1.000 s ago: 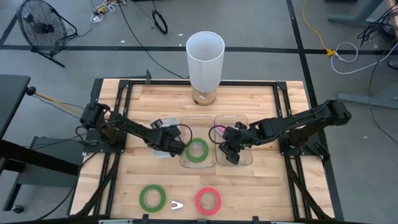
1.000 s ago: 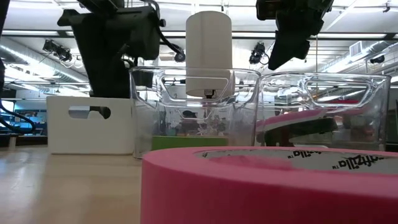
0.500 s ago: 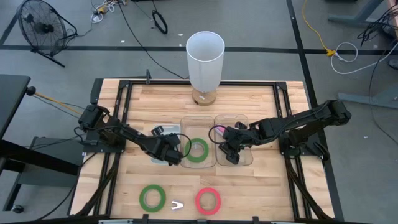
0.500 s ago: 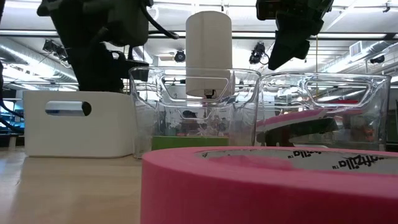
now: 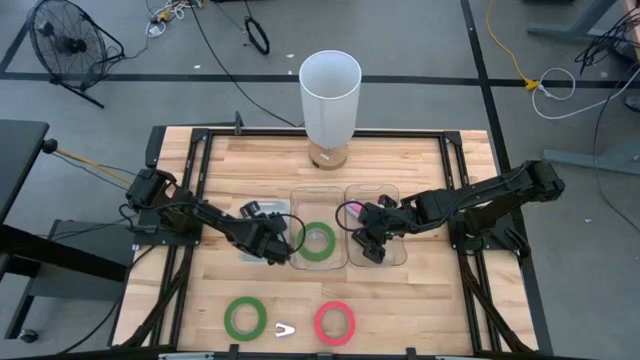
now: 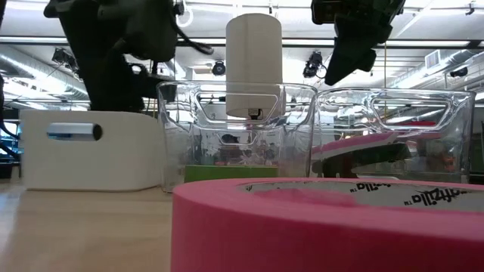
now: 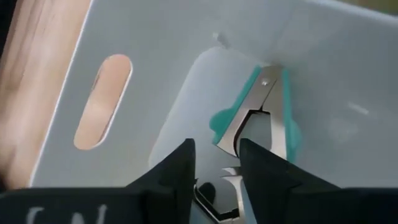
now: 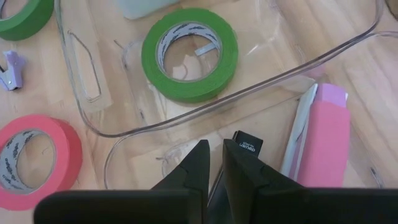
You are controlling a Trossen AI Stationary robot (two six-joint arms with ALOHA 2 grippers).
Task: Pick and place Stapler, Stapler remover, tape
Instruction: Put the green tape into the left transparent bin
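Observation:
A teal stapler remover (image 7: 261,112) lies inside a white bin (image 7: 143,81), which shows left of the clear bins in the low view (image 6: 91,159). My left gripper (image 5: 270,243) is open over that bin, and the remover's metal claw end shows between its fingers (image 7: 217,180). One green tape (image 5: 318,241) lies in the left clear bin (image 5: 300,262). A pink stapler (image 8: 323,137) lies in the right clear bin (image 5: 398,255). My right gripper (image 5: 370,245) is shut above that bin. A green tape (image 5: 244,317), a red-pink tape (image 5: 334,322) and a pale stapler remover (image 5: 286,329) lie near the table's near edge. My left gripper points down into the white bin, with the teal remover's claw end (image 7: 216,190) between its parted fingers. I cannot tell whether the fingers touch it.
A tall white cup (image 5: 330,95) stands at the table's far middle. Black frame rails (image 5: 190,170) run along the table's left, right and far sides. The red-pink tape fills the foreground of the low view (image 6: 302,227).
My left gripper has gone a little toward the table's near edge, away from the left clear bin, and stands over the white bin. The white bin's left end has shifted toward the table's left.

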